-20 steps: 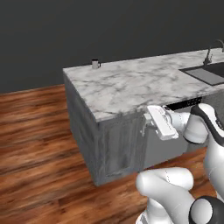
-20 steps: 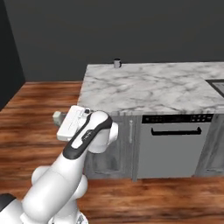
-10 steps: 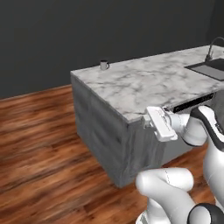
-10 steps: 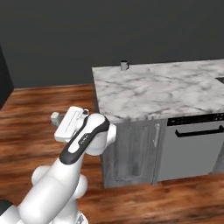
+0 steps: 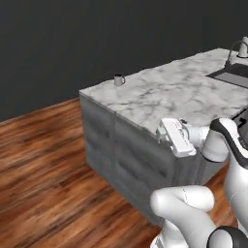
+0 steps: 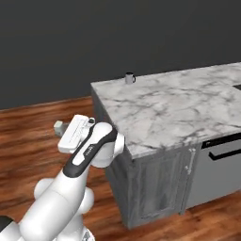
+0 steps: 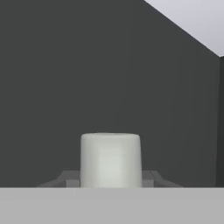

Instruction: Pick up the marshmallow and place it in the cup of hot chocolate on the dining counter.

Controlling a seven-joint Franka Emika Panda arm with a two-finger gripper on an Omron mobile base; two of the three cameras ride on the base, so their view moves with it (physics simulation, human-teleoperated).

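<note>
The marshmallow [image 7: 110, 159], a pale cream block, sits between my gripper's [image 7: 110, 180] two fingertips, and the gripper is shut on it. From the right base view the marshmallow [image 6: 59, 127] shows as a small cube at the tip of my gripper [image 6: 61, 129], held over the wooden floor to the left of the dining counter [image 6: 179, 106]. The cup of hot chocolate [image 6: 129, 78] stands at the counter's far left corner, well apart from my hand. In the left base view the cup [image 5: 118, 80] stands at the far corner of the counter [image 5: 164, 92], beyond the hand.
A sink [image 5: 235, 75] with a faucet [image 5: 241, 48] is set in the counter at the far right. Grey cabinets [image 6: 155, 188] and a dishwasher front [image 6: 221, 162] stand under the top. Wooden floor [image 5: 43, 164] spreads to the left, a dark wall behind.
The whole picture has shifted, so the base has driven: the counter's corner and the cup now sit further right in both views. The arm keeps its pose with the marshmallow held.
</note>
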